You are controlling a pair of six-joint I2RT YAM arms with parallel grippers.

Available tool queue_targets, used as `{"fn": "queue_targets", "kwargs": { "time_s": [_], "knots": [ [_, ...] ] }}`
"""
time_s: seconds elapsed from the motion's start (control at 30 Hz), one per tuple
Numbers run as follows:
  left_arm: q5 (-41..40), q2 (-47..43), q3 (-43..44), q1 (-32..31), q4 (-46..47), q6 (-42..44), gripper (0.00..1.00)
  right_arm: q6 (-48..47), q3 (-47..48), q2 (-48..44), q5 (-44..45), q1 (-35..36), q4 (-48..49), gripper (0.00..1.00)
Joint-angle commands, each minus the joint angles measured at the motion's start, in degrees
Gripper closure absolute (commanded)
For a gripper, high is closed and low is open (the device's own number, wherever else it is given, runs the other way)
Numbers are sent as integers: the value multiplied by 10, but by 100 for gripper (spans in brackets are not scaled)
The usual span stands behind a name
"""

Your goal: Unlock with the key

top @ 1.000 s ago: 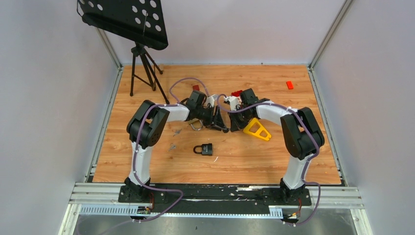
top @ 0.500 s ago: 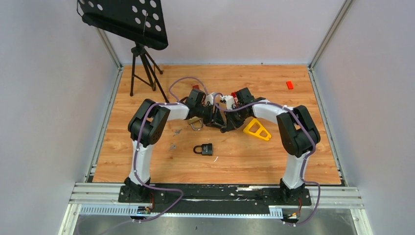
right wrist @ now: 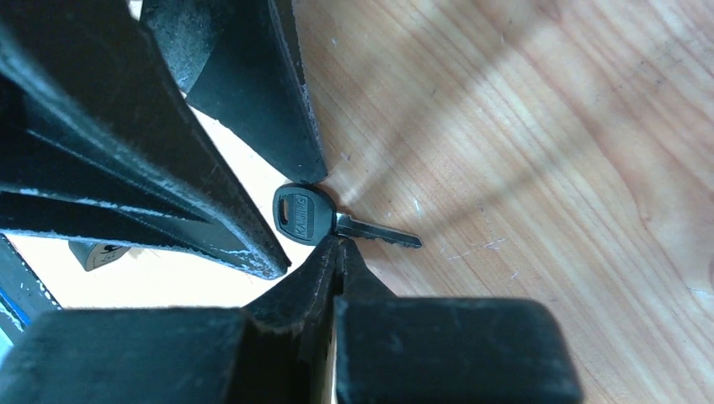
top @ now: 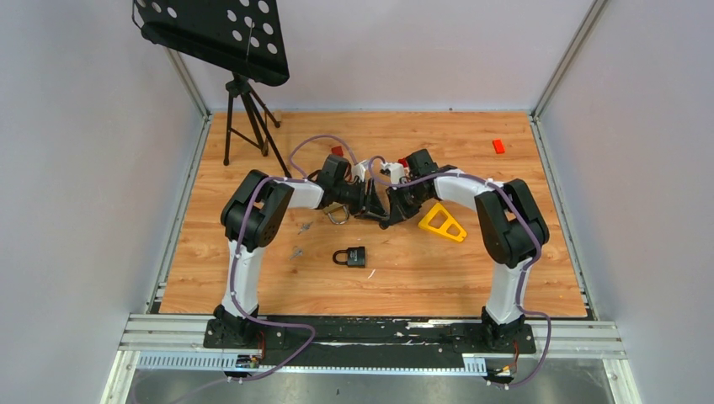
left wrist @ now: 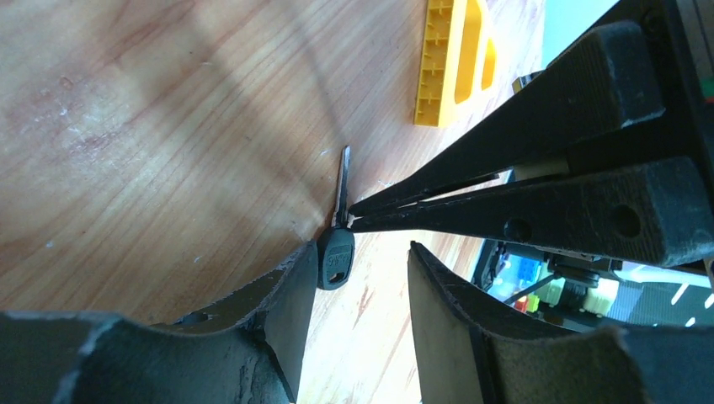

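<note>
The key lies flat on the wooden table, black head and silver blade. My left gripper is open, its jaws either side of the key's head. One finger touches the head and the other stands apart from it. My right gripper is shut with nothing in it, its joined tips pressed against the key where head meets blade. In the top view both grippers meet at the table's middle and hide the key. The black padlock lies closed nearer the arm bases.
A yellow triangular block lies just right of the grippers. A brass padlock sits under the left arm, with small loose keys nearby. A red block is at the far right. A black tripod stands at the far left.
My right gripper has shifted slightly left beside the left gripper at the key. The left jaws have narrowed a little.
</note>
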Motion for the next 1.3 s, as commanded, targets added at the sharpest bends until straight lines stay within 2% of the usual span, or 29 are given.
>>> {"fn": "queue_targets", "kwargs": {
  "time_s": [0.0,0.13,0.33,0.53,0.8,0.9,1.13,1.27],
  "knots": [
    [-33,13,-15,-12,-67,53,46,3,7,29,17,2,19,100],
    [-63,-13,-1,-1,-106,96,40,-15,3,-7,4,-13,16,99],
    [-104,-59,16,25,-163,158,38,-63,-12,-62,-12,-15,0,91],
    [-136,-114,13,42,-218,241,34,-89,-26,-72,4,8,-5,76],
    [-156,-188,-10,57,-290,351,32,-195,15,-57,63,45,-25,27],
    [-162,-217,-21,63,-305,375,31,-245,34,-46,74,53,-40,18],
    [-159,-249,-33,86,-318,388,32,-350,84,-2,72,62,-102,18],
    [-152,-251,-34,105,-321,384,31,-367,106,26,65,65,-127,24]
  ]
}}
